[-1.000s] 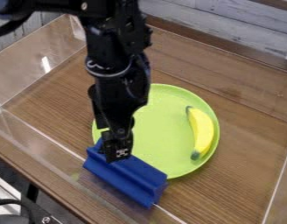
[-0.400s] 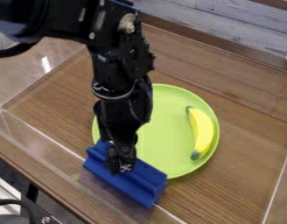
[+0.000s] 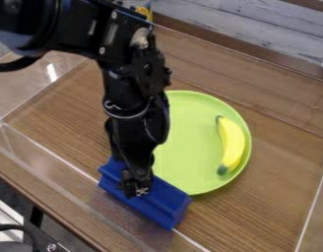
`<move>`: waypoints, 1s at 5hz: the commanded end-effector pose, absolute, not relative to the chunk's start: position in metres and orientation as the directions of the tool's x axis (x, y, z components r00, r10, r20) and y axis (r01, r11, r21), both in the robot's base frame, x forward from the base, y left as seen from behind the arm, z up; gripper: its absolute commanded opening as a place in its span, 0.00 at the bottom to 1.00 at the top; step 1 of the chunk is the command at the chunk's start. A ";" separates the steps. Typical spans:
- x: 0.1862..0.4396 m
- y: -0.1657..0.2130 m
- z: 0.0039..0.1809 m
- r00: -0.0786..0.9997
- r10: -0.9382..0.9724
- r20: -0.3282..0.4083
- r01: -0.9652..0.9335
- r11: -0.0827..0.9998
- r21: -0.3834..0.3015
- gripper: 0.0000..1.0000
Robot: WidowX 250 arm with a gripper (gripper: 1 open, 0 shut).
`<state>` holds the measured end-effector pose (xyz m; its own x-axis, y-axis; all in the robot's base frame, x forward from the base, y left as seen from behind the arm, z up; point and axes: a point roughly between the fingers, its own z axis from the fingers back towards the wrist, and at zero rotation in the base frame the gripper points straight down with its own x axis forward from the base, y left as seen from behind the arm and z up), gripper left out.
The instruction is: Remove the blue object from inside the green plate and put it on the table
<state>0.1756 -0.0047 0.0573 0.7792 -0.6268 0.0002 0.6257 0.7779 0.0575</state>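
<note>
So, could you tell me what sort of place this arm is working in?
Probably a robotics lab or workshop bench: a black robot arm reaches over a wood-grain tabletop edged with clear walls, and cables show at the lower left.

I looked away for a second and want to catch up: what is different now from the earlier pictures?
The gripper has come down lower over the blue block. The green plate, the banana and the block all sit very slightly further right in the picture. The banana is still on the plate, and the block is still at the plate's near edge.
</note>
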 end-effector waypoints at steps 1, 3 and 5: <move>0.174 -0.017 0.048 0.773 -0.634 -0.001 0.633 0.772 0.058 1.00; 0.173 -0.014 0.033 0.827 -0.562 -0.006 0.561 0.825 0.067 1.00; 0.179 -0.011 0.011 0.853 -0.522 -0.003 0.521 0.851 0.070 1.00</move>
<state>0.1984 -0.0158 0.0343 0.8423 -0.5286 0.1056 0.5181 0.8480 0.1120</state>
